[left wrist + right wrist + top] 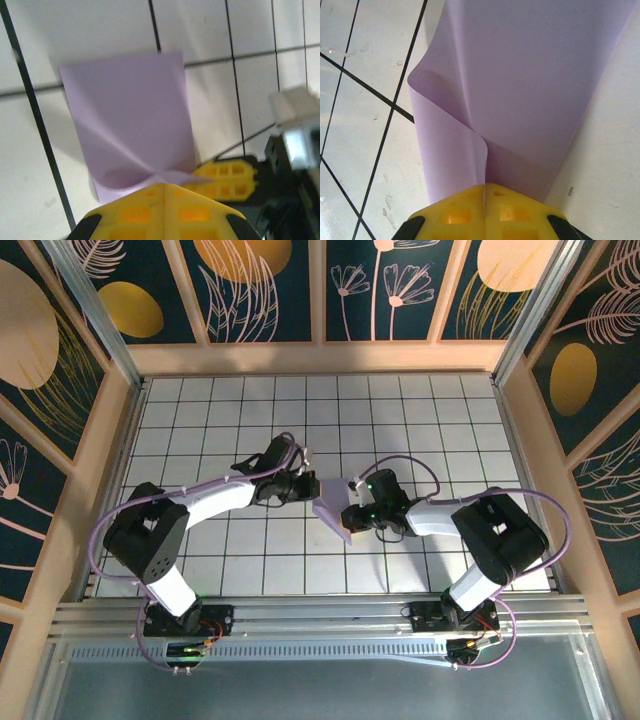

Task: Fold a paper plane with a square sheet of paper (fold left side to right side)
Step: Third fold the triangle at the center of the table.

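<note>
Lavender square sheet of paper (331, 509): left hand (162, 186) above it, right hand (484, 188) pinches its edge.

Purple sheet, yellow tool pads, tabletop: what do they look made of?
Purple sheet: thin matte paper; it curls and holds a soft crease. Pads of the right tool: likely moulded plastic or rubber, with recessed pockets. Tabletop: glossy white, probably laminate; smudges and glare show.

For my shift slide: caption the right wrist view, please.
Right fingers, shut, pinch the curled lavender sheet over the gridded table.
</note>
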